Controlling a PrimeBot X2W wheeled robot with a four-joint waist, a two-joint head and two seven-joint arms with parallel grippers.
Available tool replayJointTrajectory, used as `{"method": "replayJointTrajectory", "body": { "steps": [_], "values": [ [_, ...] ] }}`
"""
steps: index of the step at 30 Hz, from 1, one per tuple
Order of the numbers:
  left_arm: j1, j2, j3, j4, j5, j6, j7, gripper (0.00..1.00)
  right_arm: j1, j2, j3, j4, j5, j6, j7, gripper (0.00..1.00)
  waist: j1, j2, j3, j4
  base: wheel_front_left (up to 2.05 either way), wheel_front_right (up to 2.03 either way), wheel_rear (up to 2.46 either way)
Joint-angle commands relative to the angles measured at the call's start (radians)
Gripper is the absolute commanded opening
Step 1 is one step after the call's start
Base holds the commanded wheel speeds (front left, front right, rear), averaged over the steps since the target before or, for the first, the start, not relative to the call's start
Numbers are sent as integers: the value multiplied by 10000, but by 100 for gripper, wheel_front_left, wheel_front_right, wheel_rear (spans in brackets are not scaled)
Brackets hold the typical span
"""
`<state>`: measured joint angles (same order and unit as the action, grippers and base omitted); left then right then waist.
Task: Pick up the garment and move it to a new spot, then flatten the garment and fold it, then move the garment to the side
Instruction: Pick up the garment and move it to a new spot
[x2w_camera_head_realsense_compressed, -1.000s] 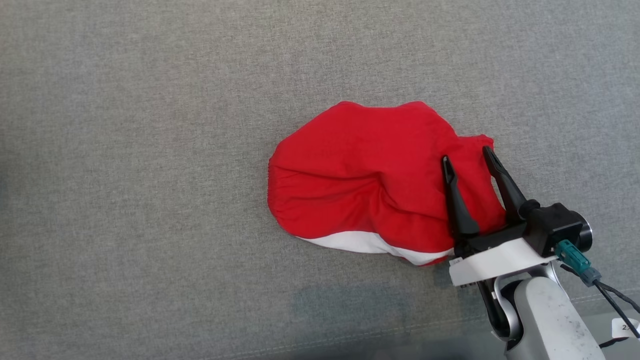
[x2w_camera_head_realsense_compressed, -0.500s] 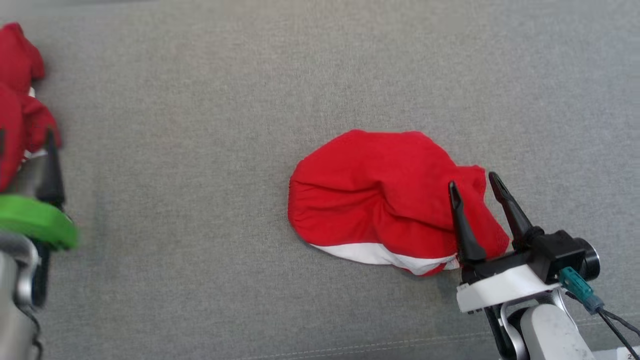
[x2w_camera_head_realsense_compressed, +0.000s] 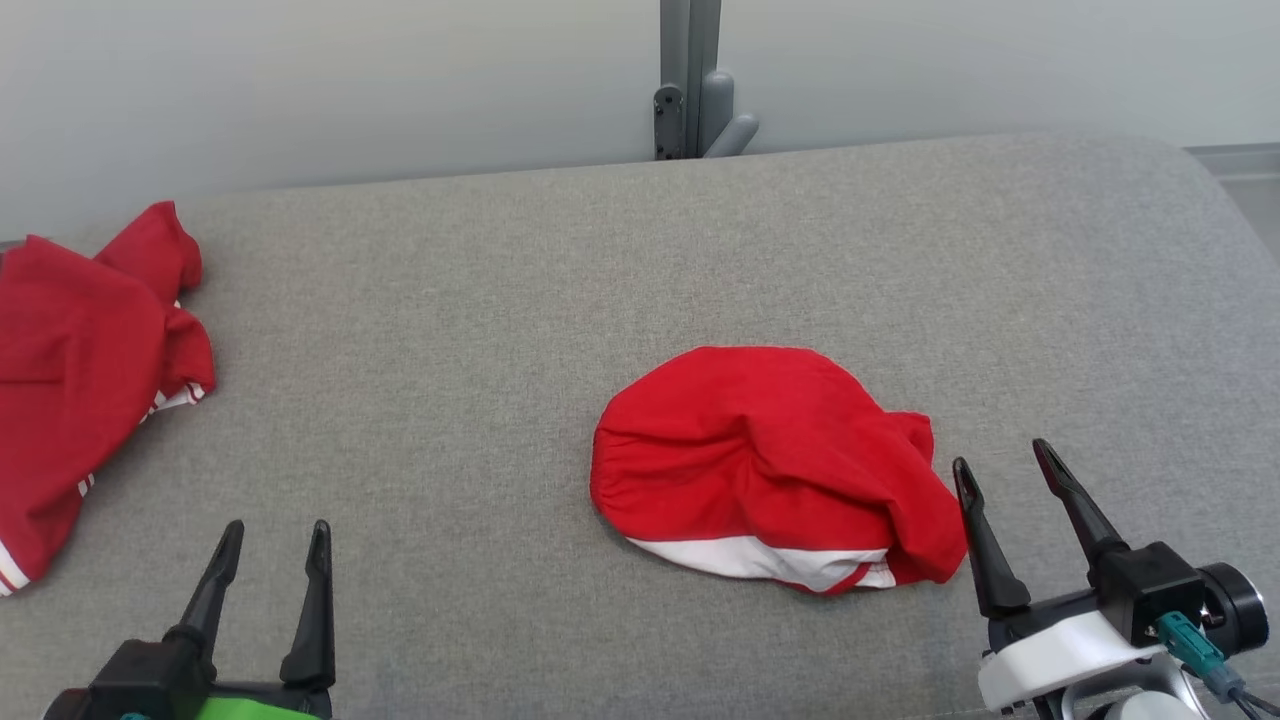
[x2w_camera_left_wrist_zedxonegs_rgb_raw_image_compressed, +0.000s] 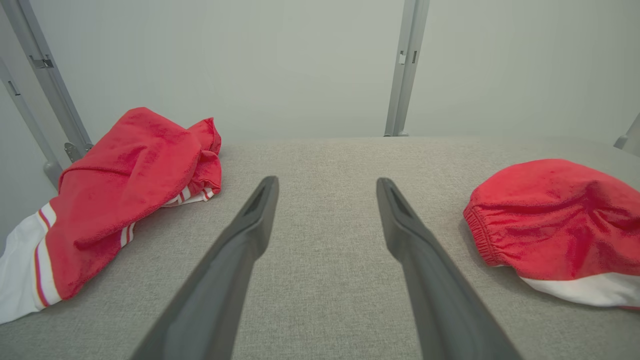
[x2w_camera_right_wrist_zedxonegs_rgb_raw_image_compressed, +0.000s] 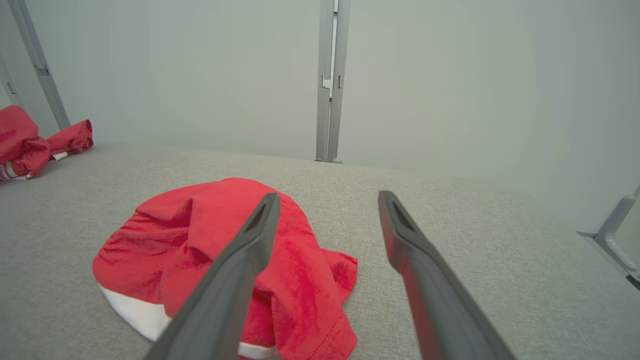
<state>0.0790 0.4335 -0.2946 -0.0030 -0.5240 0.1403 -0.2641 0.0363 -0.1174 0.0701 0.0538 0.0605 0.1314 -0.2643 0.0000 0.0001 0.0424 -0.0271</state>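
Lying crumpled on the grey pad (x2w_camera_head_realsense_compressed: 450, 330), the garment (x2w_camera_head_realsense_compressed: 760, 460) sat right of centre in the head view. It was a red mound with a white band (x2w_camera_head_realsense_compressed: 750, 558) along its near edge and a gathered elastic hem (x2w_camera_left_wrist_zedxonegs_rgb_raw_image_compressed: 479, 235) on its left side. It lay free of both grippers.

The right gripper (x2w_camera_head_realsense_compressed: 1002, 455) hovered just beside the garment's right end, its jaws spread wide and gripping nothing. Whether a fingertip brushed the fabric could not be told. In the right wrist view one finger (x2w_camera_right_wrist_zedxonegs_rgb_raw_image_compressed: 240, 260) crossed in front of the red cloth, and the other finger (x2w_camera_right_wrist_zedxonegs_rgb_raw_image_compressed: 420, 270) pointed over pad alone.

The left gripper (x2w_camera_head_realsense_compressed: 278, 527) sat at the lower left of the head view, released as well, its jaws wide and well apart from the garment. In the left wrist view the pad showed between its two fingers, with the garment off to the right.

A second cloth (x2w_camera_head_realsense_compressed: 80, 350), also red with white and red-striped trim, lay bunched at the far left of the pad, well apart from the garment, with a broad stretch of grey fabric between them. It sat nearer the left gripper than the right, and touched neither.

Behind the pad rose a pale wall (x2w_camera_head_realsense_compressed: 300, 80). A grey post (x2w_camera_head_realsense_compressed: 690, 70) with a bracket stood against it at the middle of the pad's far edge. Slanted grey rails (x2w_camera_left_wrist_zedxonegs_rgb_raw_image_compressed: 50, 95) showed at the left of the left wrist view, behind the second cloth. The pad's far right corner (x2w_camera_head_realsense_compressed: 1190, 170) was rounded.
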Motion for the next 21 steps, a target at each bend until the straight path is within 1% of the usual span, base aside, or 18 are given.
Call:
{"method": "replayJointTrajectory", "body": {
  "steps": [1,3,7,8,14,17,21],
  "values": [
    [73,-1,81,-57,199,-49,-3,100,133,-65,-42,47,-12,-14,-3,100,0,-1,-471,-96,0,0,0],
    [504,-359,238,-10,193,-281,-3,100,324,-238,-71,171,27,-14,-3,100,0,-1,-579,-84,0,0,0],
    [1121,-949,595,218,544,-801,-4,100,599,-520,-237,375,82,-14,-3,100,0,-1,-795,-13,0,0,0],
    [1278,-1205,779,382,703,-1071,-5,100,702,-522,-370,452,135,-14,-3,100,0,-1,-904,45,0,0,0],
    [1463,-1955,1426,788,1113,-1740,-4,100,844,-292,-594,628,239,-14,-3,100,0,-1,-1094,137,0,0,0],
    [1511,-2272,1731,912,1358,-1973,-4,100,809,-155,-610,676,256,-14,-3,100,0,-1,-1146,100,0,0,0],
    [1460,-2525,1958,1100,1582,-2296,-4,100,824,-43,-664,707,270,-14,-2,100,0,-1,-1165,69,0,0,0]
  ]
}}
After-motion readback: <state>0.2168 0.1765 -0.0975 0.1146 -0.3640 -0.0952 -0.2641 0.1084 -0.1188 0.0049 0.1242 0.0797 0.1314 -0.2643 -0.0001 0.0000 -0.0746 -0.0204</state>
